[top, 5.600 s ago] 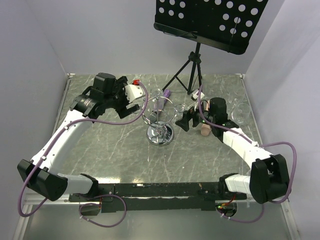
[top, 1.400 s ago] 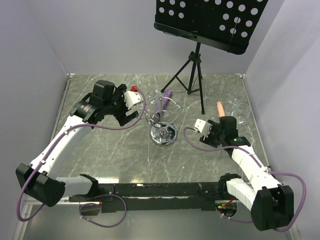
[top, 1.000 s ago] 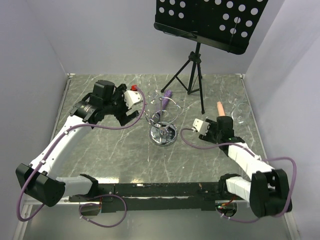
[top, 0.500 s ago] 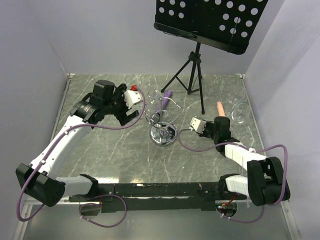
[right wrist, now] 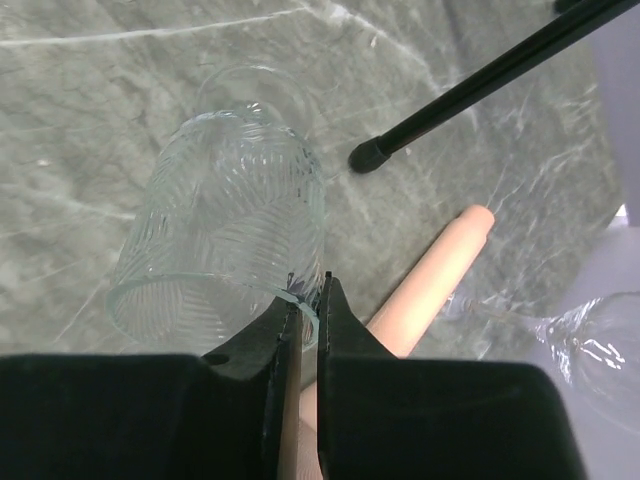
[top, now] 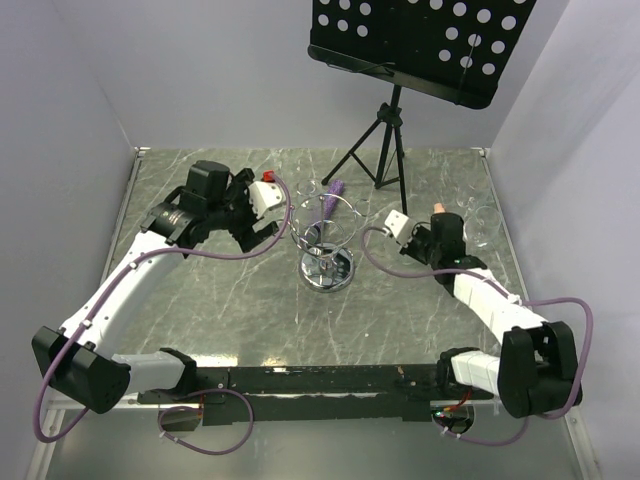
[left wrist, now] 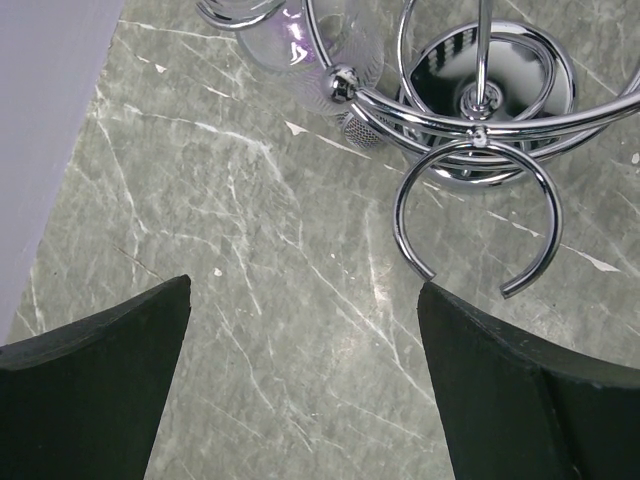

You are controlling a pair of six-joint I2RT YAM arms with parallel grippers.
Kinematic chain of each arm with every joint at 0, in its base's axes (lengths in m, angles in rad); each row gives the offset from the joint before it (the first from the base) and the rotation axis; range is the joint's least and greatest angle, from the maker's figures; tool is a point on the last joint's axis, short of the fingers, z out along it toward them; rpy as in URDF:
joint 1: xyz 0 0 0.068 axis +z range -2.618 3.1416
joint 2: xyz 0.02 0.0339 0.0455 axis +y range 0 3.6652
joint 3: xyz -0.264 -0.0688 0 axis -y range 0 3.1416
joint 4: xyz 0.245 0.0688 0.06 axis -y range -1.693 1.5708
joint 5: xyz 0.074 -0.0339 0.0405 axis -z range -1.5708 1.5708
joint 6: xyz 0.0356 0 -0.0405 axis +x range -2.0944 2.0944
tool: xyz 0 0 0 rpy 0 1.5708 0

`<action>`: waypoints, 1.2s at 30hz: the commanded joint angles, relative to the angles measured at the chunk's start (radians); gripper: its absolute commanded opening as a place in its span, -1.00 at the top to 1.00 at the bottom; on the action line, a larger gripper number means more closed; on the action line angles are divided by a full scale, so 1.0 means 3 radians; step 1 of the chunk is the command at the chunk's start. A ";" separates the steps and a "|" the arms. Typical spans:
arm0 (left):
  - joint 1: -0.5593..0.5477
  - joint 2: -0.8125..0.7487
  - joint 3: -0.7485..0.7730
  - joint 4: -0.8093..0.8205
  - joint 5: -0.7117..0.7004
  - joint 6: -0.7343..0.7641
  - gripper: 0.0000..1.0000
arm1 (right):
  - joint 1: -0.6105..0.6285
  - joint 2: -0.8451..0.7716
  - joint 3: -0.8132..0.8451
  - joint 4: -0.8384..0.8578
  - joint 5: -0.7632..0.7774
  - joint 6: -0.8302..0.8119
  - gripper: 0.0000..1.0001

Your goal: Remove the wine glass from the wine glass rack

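The grey marbled worktop point(top: 220, 300) carries the wine glass rack point(top: 327, 268), with one wine glass point(left wrist: 300, 40) hanging from a loop. The left hand point(left wrist: 305, 300) gapes beside it. The right hand point(right wrist: 308, 292), clear of the rack, pinches a ribbed glass point(right wrist: 220, 240) by its rim. So thin a grip could slip or chip it.

Bright, even light; soft faint shadows; glare on wine glass rack point(left wrist: 478, 134) (mirror-like chrome).
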 commanded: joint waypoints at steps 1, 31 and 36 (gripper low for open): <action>-0.0017 -0.0087 -0.0051 0.0108 0.0144 -0.0062 -0.99 | -0.0018 -0.0216 0.0488 -0.0765 -0.0067 0.0168 1.00; -0.0017 -0.0092 -0.0169 0.0353 0.0405 -0.0144 -0.99 | -0.1629 -0.0631 0.0862 -0.2955 0.0281 0.0066 1.00; -0.0017 -0.0072 -0.0174 0.0343 0.0405 -0.0134 -0.99 | -0.1400 -0.0467 0.1164 -0.2945 0.0209 0.0342 1.00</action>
